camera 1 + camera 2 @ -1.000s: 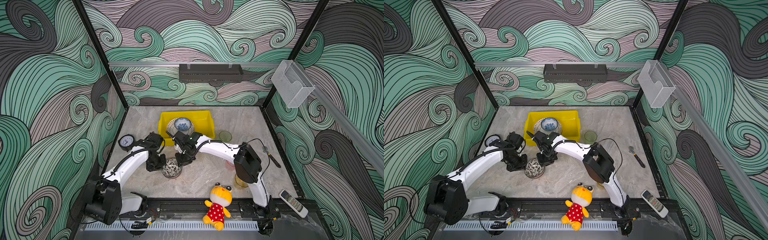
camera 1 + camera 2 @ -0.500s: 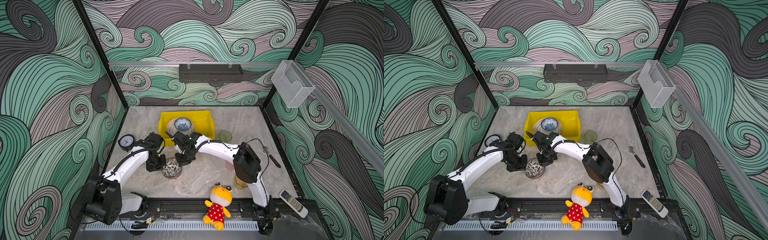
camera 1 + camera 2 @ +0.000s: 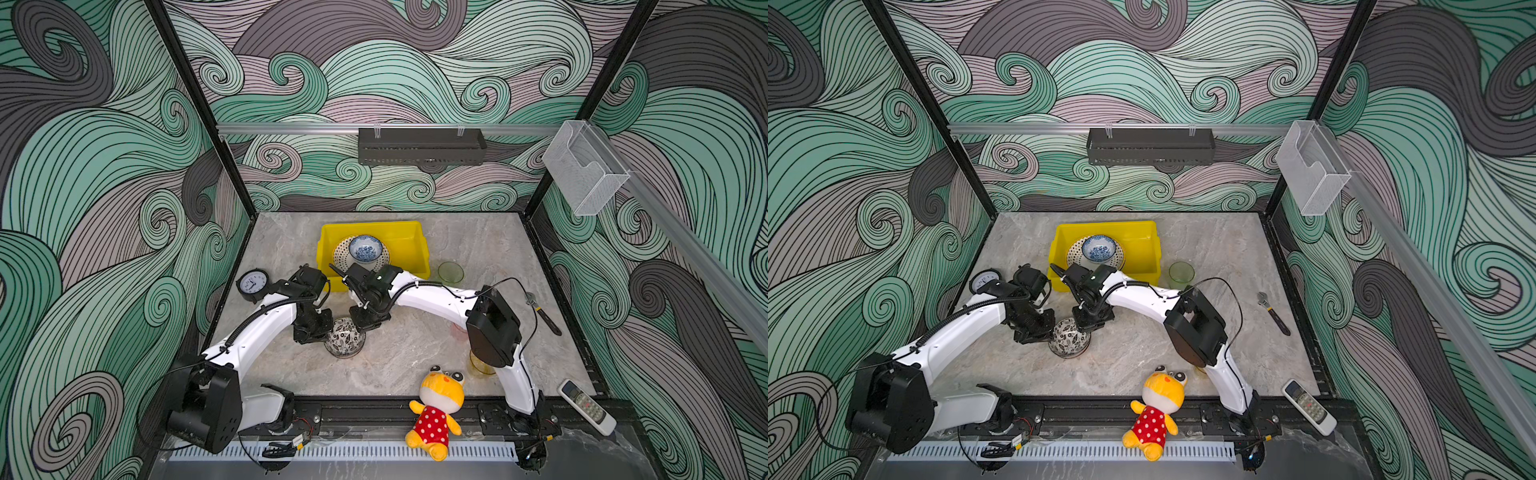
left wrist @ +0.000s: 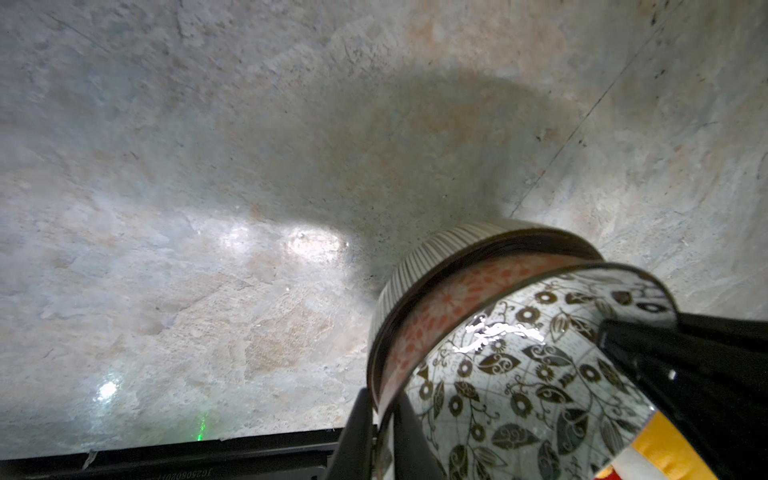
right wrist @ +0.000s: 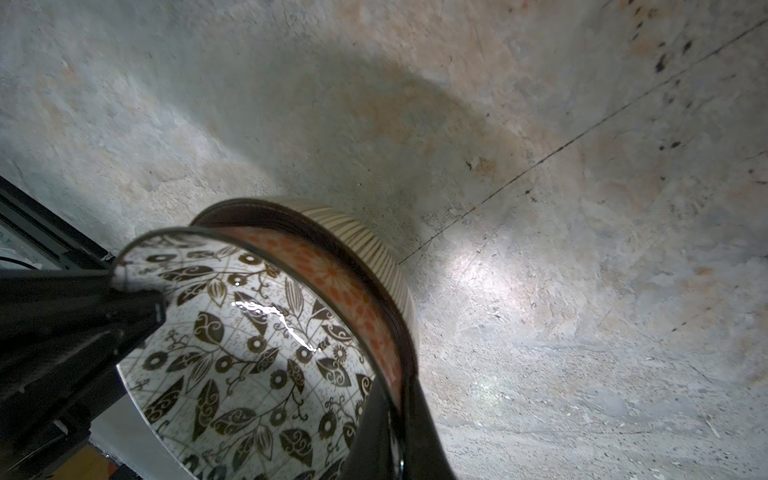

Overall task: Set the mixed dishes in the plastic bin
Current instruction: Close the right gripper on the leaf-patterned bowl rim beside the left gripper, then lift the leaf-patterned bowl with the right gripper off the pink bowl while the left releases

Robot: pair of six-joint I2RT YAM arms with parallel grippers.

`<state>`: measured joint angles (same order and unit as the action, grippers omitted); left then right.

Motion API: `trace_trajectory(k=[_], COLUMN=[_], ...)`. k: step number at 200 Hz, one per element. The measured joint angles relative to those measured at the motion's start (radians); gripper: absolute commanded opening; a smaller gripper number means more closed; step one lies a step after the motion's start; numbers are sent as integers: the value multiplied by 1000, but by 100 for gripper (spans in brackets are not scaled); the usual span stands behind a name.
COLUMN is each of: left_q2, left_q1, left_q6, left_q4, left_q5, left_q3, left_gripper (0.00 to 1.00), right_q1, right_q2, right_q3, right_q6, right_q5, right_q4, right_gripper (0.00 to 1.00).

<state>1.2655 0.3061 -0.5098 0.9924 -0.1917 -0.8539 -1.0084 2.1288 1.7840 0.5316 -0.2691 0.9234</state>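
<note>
The stone-look table (image 3: pixel 415 365) carries everything. The left arm (image 3: pixel 262 328) and right arm (image 3: pixel 436 297) bend inward and meet left of its middle. Toward the back wall sits the yellow bin (image 3: pixel 411 245), holding a dotted plate (image 3: pixel 341 257) with a blue bowl (image 3: pixel 365 248) on it. The right arm's wrist hangs over the bin's near rim, between the bin and the stack of bowls (image 3: pixel 345 343), which sits on the table in front of it. The wrist views show three bowls nested: striped outside, orange-flowered next, black-and-white leaves inside.

A toy (image 3: pixel 438 409) lies at the front edge and a clock (image 3: pixel 252 285) stands beside the left arm. A green cup (image 3: pixel 450 272) stands just right of the bin. An amber cup (image 3: pixel 478 368) is partly hidden behind the right arm. A remote (image 3: pixel 586 407) and a wrench (image 3: pixel 544 313) lie far right.

The right gripper (image 5: pixel 392 440) is pressed together on the stack's rim. The left gripper (image 4: pixel 382 440) straddles the opposite rim, one finger on each side. Whether it presses, I cannot tell.
</note>
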Motion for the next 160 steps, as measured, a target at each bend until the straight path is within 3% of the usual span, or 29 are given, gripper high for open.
trace_trajectory(k=[160], left_q2=[-135], left_q1=[-5], left_q6=[13], left_q4=[71], left_q5=[82], left_q3=[-133], left_gripper=[24], right_q1=[-9], right_q2=[-10], right_q3=[5], right_q6=[-5], right_q5=[33], right_q4=[10], right_gripper=[0])
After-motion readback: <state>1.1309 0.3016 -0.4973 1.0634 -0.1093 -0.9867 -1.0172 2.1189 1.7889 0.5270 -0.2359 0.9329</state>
